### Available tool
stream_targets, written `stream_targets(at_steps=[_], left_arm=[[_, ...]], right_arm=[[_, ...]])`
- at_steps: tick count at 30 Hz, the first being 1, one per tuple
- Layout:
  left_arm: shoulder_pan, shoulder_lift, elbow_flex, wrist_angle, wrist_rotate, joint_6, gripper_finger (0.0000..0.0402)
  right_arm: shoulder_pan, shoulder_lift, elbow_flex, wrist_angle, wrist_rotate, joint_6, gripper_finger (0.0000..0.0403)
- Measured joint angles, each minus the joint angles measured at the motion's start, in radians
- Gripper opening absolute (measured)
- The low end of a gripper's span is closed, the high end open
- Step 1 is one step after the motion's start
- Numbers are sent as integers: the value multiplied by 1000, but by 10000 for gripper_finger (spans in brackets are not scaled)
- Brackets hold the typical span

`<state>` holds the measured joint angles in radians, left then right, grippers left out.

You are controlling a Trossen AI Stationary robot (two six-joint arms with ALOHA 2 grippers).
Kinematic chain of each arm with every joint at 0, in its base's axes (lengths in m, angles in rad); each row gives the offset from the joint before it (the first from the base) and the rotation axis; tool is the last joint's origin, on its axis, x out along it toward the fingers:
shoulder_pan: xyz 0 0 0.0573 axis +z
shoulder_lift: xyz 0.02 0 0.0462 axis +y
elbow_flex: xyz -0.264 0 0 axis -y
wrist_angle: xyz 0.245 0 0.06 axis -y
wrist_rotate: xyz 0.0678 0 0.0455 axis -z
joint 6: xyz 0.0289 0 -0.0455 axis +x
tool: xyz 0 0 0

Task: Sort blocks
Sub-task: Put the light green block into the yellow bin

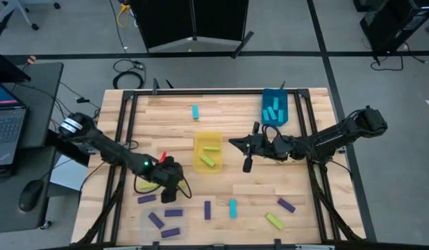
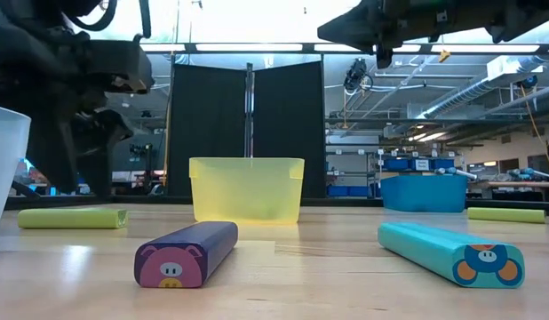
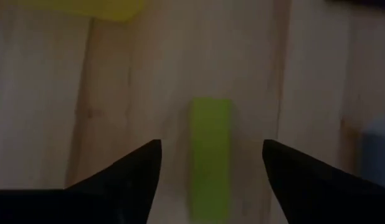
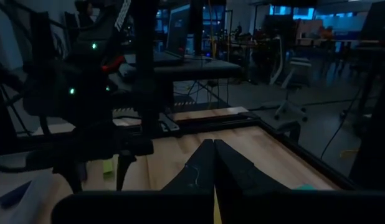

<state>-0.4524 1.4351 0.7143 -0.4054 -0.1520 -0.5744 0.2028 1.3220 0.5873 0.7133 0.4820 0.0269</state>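
The left gripper (image 3: 211,163) hangs low over the near-left part of the table, its two dark fingers (image 3: 127,177) spread apart with a yellow-green block (image 3: 211,155) lying flat on the wood between them, not clamped; it looks like a pick about to be made, though that is only my reading. The right gripper (image 4: 212,163) waits above the middle of the table beside the yellow bin (image 1: 208,152), fingers pressed together and empty. As for progress, part of the sorting shows as done: two yellow-green blocks lie inside the yellow bin, several cyan blocks sit in the blue bin (image 1: 274,106) at the far right, and three purple blocks (image 1: 156,221) lie within a clear bin (image 1: 146,213) at the near-left edge, as far as the high view shows. Left loose on the table are a cyan block (image 1: 195,112) at the far side, a cyan block (image 1: 233,208) near the front, purple blocks (image 1: 286,205) scattered along the front, and another yellow-green block (image 1: 274,221) at the near right. I judge the task roughly half finished.
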Motion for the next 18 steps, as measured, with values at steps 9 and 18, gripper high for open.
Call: stream_targets(at_steps=[9, 18], left_arm=[[-20, 121, 4, 12, -16, -36, 286], [-18, 132, 3, 8, -59, -40, 195]], right_arm=[[3, 0, 0, 3, 0, 4, 9], [13, 0, 0, 3, 0, 7, 9]])
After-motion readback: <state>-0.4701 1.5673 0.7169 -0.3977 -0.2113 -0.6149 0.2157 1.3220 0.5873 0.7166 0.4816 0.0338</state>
